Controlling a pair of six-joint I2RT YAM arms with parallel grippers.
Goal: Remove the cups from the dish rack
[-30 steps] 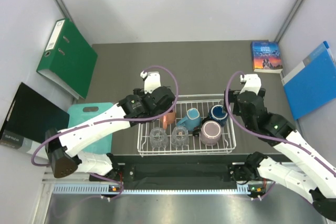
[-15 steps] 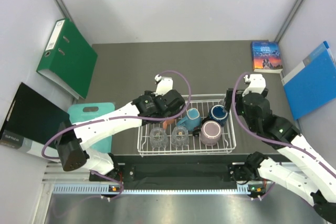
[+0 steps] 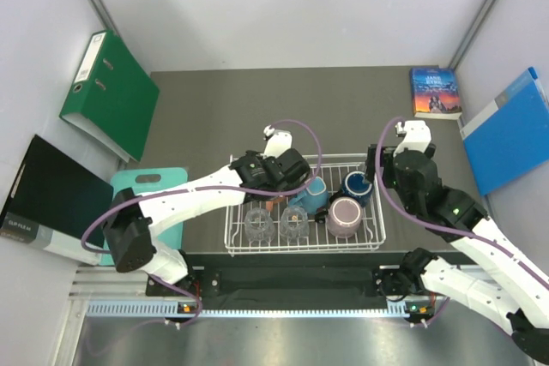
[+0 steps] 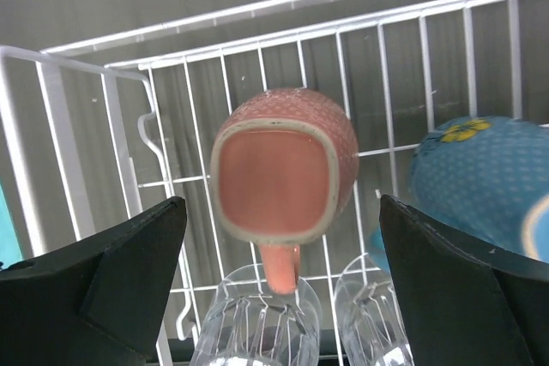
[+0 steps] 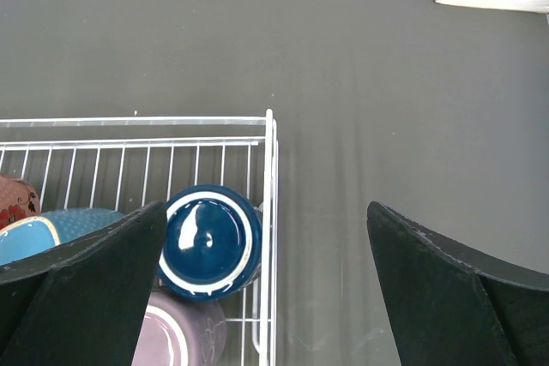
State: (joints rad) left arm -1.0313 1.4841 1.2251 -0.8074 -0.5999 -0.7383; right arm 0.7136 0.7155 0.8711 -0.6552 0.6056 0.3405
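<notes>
The white wire dish rack (image 3: 334, 158) holds an orange mug (image 4: 285, 169), a light blue mug (image 3: 313, 192), a navy mug (image 3: 356, 186), a mauve mug (image 3: 345, 216) and two clear glass tumblers (image 3: 257, 225) (image 3: 293, 223). My left gripper (image 3: 279, 184) hangs open above the orange mug, which stands upside down with its base facing the left wrist camera. In that view the left gripper (image 4: 283, 203) straddles the mug without touching it. My right gripper (image 3: 377, 177) is open over the rack's right rim (image 5: 270, 177). There the navy mug (image 5: 208, 242) sits by the right gripper's (image 5: 267, 212) left finger.
A green binder (image 3: 111, 96) leans at the far left, above a black folder (image 3: 47, 195). A teal cutting board (image 3: 150, 203) lies left of the rack. A paperback book (image 3: 436, 92) and a blue folder (image 3: 510, 130) are at the back right.
My left gripper has travelled right along the rack's back edge and now sits over the orange mug. The right gripper has shifted only slightly. Both stayed open.
</notes>
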